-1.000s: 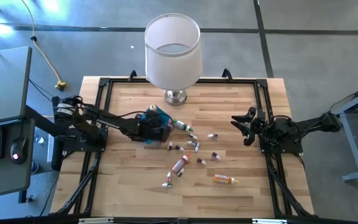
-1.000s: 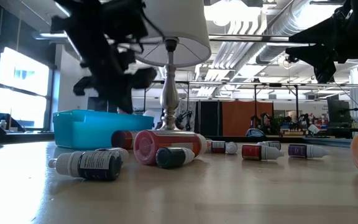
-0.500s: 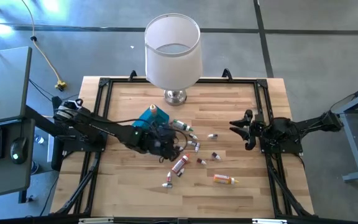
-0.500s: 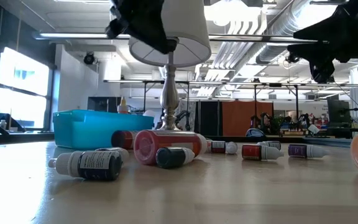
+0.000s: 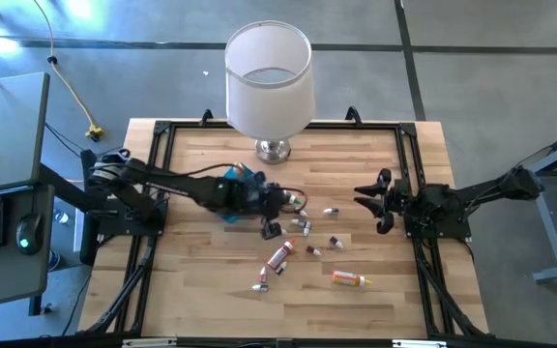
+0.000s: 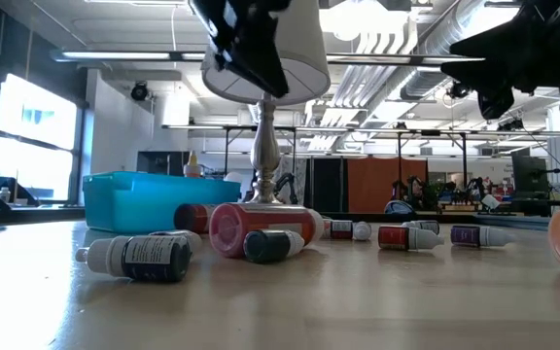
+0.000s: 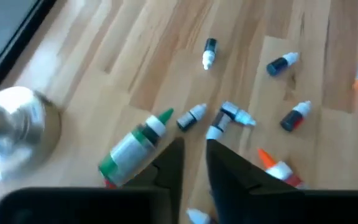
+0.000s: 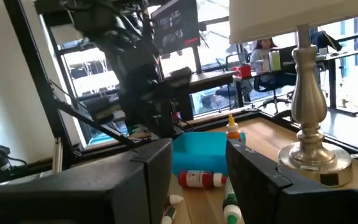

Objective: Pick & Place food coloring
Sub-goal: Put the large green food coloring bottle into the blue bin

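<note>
table (image 5: 375, 300): pale wood planks, matt, visible grain. lamp base (image 7: 14, 134): polished metal, glossy. lampshade (image 5: 269, 82): white, matt. tray (image 6: 129, 199): blue plastic, smooth. food coloring bottles (image 6: 139, 258): glossy plastic, paper labels.

high: overhead, straight down | low: tabletop level | 2 wrist views: close | shared: lamp (image 5: 270, 87)

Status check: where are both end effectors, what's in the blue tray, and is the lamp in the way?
Left end effector empty above the scattered bottles. Right end effector open, waiting at the right edge. One bottle upright in the blue tray. Lamp stands behind the pile, clear.
</note>
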`<state>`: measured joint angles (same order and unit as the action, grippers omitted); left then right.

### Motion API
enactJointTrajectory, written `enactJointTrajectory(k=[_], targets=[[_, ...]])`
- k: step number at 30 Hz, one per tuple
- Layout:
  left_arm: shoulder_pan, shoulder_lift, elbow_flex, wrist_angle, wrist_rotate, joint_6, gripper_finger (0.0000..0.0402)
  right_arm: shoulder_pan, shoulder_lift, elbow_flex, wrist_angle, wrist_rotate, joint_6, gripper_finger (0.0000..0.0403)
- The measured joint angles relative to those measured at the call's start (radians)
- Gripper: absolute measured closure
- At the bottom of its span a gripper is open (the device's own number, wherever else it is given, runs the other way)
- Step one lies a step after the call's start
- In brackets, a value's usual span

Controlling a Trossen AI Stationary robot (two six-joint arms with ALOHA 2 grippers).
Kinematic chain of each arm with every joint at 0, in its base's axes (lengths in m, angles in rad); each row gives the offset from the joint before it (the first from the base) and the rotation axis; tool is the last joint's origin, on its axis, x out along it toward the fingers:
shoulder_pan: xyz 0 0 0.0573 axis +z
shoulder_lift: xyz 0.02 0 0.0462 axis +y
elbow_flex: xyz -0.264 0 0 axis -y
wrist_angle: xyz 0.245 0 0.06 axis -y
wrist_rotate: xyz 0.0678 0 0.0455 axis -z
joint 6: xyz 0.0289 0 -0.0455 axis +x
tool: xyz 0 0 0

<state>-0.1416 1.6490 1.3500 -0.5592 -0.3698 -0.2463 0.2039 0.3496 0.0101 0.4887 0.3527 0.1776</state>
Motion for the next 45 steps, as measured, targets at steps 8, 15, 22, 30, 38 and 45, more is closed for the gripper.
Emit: enactJointTrajectory(k=[8, 15, 22, 30, 38, 45], targets=[[0.114, 0.115, 0.020, 0.051, 0.143, 0.256, 0.0270, 0.000, 0.022, 0.000, 0.012, 0.014, 0.002, 0.0258], [0.178, 0.249, 0.123, 0.006, 0.251, 0.596, 0.0269, 0.000, 0.048, 0.000, 0.042, 0.024, -0.002, 0.0258], [0.223, 0.323, 0.163, -0.001, 0.330, 0.645, 0.0269, -0.001, 0.081, 0.000, 0.053, 0.053, -0.003, 0.0258], [0.234, 0.394, 0.164, 0.043, 0.309, 0.672, 0.0258, -0.001, 0.096, 0.000, 0.038, 0.087, 0.000, 0.0258], [0.234, 0.400, 0.164, 0.034, 0.267, 0.688, 0.0212, -0.001, 0.117, 0.000, 0.024, 0.084, -0.002, 0.0258], [0.234, 0.419, 0.164, 0.040, 0.263, 0.687, 0.0199, -0.001, 0.116, 0.000, 0.025, 0.088, -0.001, 0.0258]])
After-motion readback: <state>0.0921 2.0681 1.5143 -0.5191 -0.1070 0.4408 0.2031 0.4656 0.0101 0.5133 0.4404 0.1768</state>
